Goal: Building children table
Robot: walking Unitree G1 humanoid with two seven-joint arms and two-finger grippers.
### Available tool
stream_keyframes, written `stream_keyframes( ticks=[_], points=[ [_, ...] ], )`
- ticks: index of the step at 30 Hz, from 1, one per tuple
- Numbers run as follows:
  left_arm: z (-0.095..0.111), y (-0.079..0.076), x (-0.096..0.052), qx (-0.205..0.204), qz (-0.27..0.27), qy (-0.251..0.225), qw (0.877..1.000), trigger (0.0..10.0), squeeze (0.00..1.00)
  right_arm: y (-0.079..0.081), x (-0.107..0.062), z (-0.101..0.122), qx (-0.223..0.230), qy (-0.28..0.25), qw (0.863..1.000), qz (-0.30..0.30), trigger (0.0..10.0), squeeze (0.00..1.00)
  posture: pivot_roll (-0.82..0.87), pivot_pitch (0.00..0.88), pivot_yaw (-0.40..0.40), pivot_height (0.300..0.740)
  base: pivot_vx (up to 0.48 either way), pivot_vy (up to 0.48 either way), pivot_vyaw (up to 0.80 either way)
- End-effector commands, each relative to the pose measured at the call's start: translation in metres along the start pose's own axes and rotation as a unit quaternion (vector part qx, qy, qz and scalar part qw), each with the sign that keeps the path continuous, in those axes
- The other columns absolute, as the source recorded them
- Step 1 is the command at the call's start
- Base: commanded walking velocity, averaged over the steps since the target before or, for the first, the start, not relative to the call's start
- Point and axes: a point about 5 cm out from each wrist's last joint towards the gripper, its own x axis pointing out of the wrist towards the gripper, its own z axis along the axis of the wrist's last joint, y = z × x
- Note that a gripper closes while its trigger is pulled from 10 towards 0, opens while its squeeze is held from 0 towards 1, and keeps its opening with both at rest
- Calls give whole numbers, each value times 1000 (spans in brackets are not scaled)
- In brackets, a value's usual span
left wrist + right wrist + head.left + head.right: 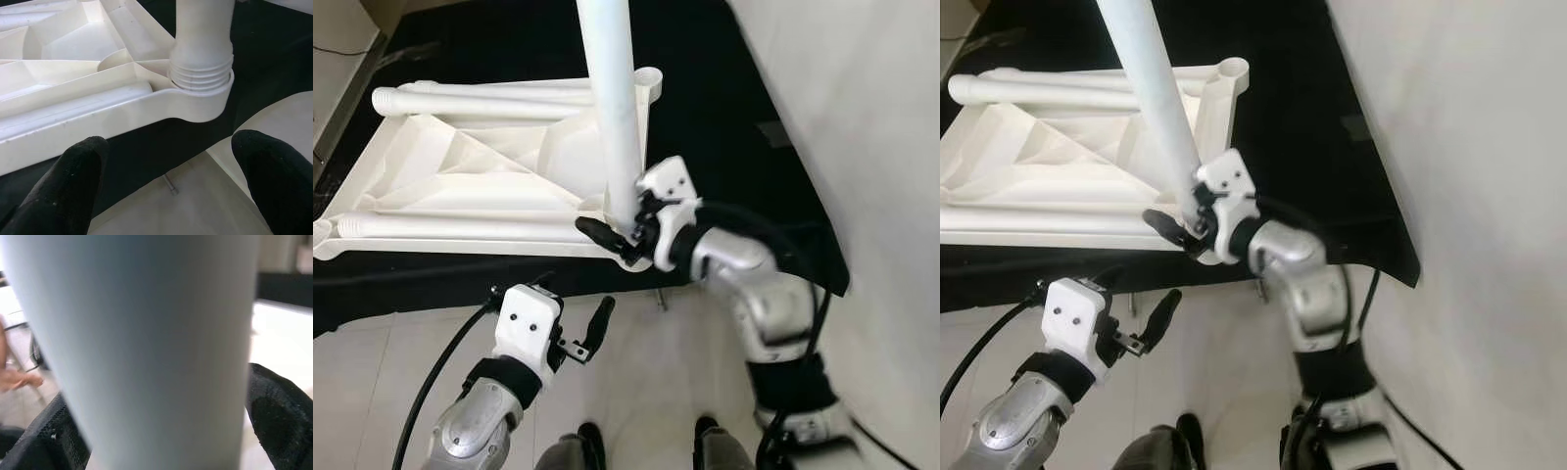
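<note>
Your right pincer (625, 233) clamps the upright table leg (612, 108) well above the corner socket (203, 93) of the overturned tabletop (480, 181) on the black bench (724, 88). Keep it vertical while twisting. Left pincer (592, 333) hangs wide, empty.

– What's carrying everything?
– I see a black bench (724, 108) on a pale tiled floor (636, 392).
– And on it?
– The white plastic tabletop (460, 176) lies upside down, ribs up; three loose white legs (480, 100) rest on it.
</note>
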Motion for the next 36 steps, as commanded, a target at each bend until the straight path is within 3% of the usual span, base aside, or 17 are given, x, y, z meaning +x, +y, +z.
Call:
stream_keyframes(
  ticks=[1, 7, 12, 13, 14, 20, 26, 28, 29, 30, 32, 33, 34, 35, 36],
  points=[
    [-5, 1, -3, 1, 6, 14, 1000, 10000, 0, 4, 4, -8, -13, 15, 998, 62, 10000, 0, 5, 339, 104, 740, 0, 0, 0],
    [-5, 0, -4, -1, 5, 15, 1000, 10000, 0, -6, 2, -2, -20, 15, 991, 133, 10000, 0, 14, 336, 106, 740, 0, 0, 0],
    [-5, -1, -4, -1, 5, 16, 1000, 10000, 0, -11, 3, 1, -16, 8, 987, 157, 10000, 0, 14, 336, 108, 740, 0, 0, 0],
    [-5, -1, -5, -1, 4, 17, 1000, 10000, 0, -15, 3, 3, -15, 7, 985, 170, 1333, 0, 15, 335, 109, 740, 0, 0, 0],
    [-5, -1, -5, -1, 3, 17, 1000, 10000, 0, -18, 3, 4, -14, 6, 983, 184, 0, 0, 15, 334, 110, 740, 0, 0, 0],
    [-5, -1, -5, -2, 2, 18, 1000, 10000, 0, -23, -1, 6, -15, 8, 977, 214, 0, 0, 11, 332, 111, 740, 0, 0, 0],
    [-5, -2, -5, -3, 1, 18, 1000, 10000, 0, -23, -5, -1, -18, 20, 980, 199, 0, 0, 8, 335, 107, 740, 0, 0, 0],
    [-5, -2, -5, -4, 1, 18, 1000, 10000, 0, -18, -2, -18, 13, 54, 992, 111, 0, 0, 4, 339, 98, 740, 0, 0, 0],
    [-5, -2, -5, -4, 1, 18, 1000, 10000, 0, -18, -2, -18, 13, 54, 992, 111, 0, 0, 4, 339, 98, 740, 0, 0, 0],
    [-4, -2, -6, -4, 2, 17, 1000, 10000, 0, -14, 4, -38, 21, 103, 994, -17, 0, 0, 2, 342, 102, 740, 0, 0, 0],
    [-4, -2, -6, -4, 2, 17, 1000, 10000, 0, -14, 4, -38, 21, 103, 994, -17, 0, 0, 2, 342, 102, 740, 0, 0, 0],
    [-4, -1, -6, -3, 2, 17, 1000, 10000, 0, -5, 1, -52, 45, 123, 977, -169, 0, 0, -2, 344, 101, 740, 0, 0, 0],
    [-4, -1, -6, -3, 2, 17, 1000, 10000, 0, -5, 1, -52, 45, 123, 977, -169, 0, 0, -2, 344, 101, 740, 0, 0, 0],
    [-4, 0, -6, -3, 3, 16, 1000, 10000, 0, 10, 0, -60, 62, 137, 960, -236, 0, 0, 8, 343, 105, 740, 0, 0, 0],
    [-4, 0, -6, -3, 3, 16, 1000, 10000, 0, 10, 0, -60, 62, 137, 960, -236, 0, 0, 8, 343, 105, 740, 0, 0, 0]
  ],
)
